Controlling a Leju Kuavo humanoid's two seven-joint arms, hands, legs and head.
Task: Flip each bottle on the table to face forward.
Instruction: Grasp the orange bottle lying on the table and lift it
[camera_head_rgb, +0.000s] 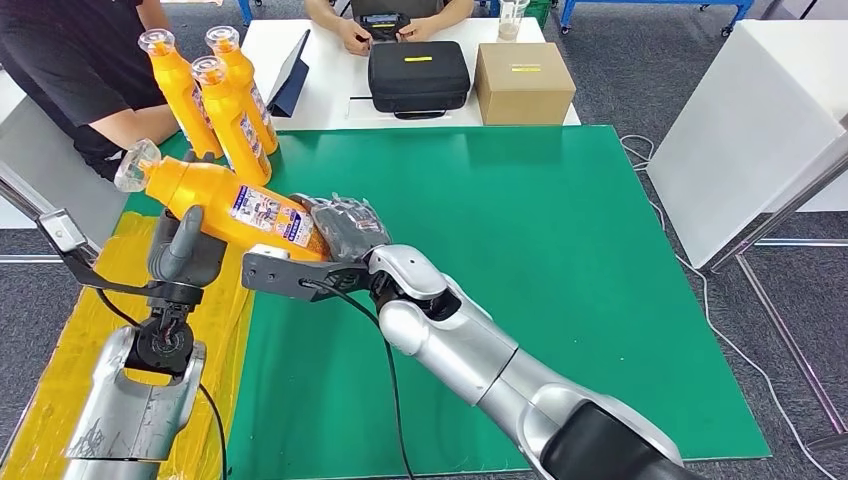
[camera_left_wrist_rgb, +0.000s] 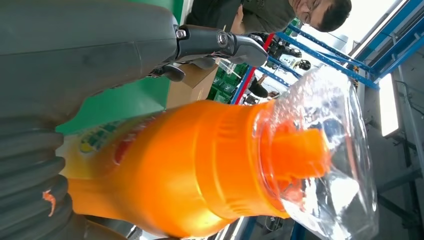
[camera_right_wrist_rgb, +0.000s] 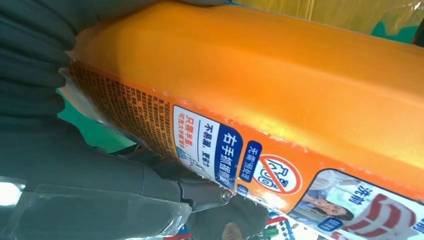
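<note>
An orange bottle (camera_head_rgb: 240, 205) with a clear cap (camera_head_rgb: 135, 165) hangs tilted, nearly on its side, above the left part of the green mat (camera_head_rgb: 520, 280), cap end toward the left. My left hand (camera_head_rgb: 185, 245) holds it from below near its shoulder, thumb up against the orange body (camera_left_wrist_rgb: 200, 160). At the base end, my right hand (camera_head_rgb: 345, 228) grips the bottle, whose printed back label (camera_right_wrist_rgb: 225, 150) shows close up. Three more orange bottles (camera_head_rgb: 228, 120) stand upright together at the mat's far left corner.
A yellow strip (camera_head_rgb: 60, 370) borders the mat on the left. Behind the mat a white table carries a black case (camera_head_rgb: 418, 75) and a cardboard box (camera_head_rgb: 523, 82). One person (camera_head_rgb: 80, 70) stands at the far left, another sits at the back. A white panel (camera_head_rgb: 750, 130) stands right.
</note>
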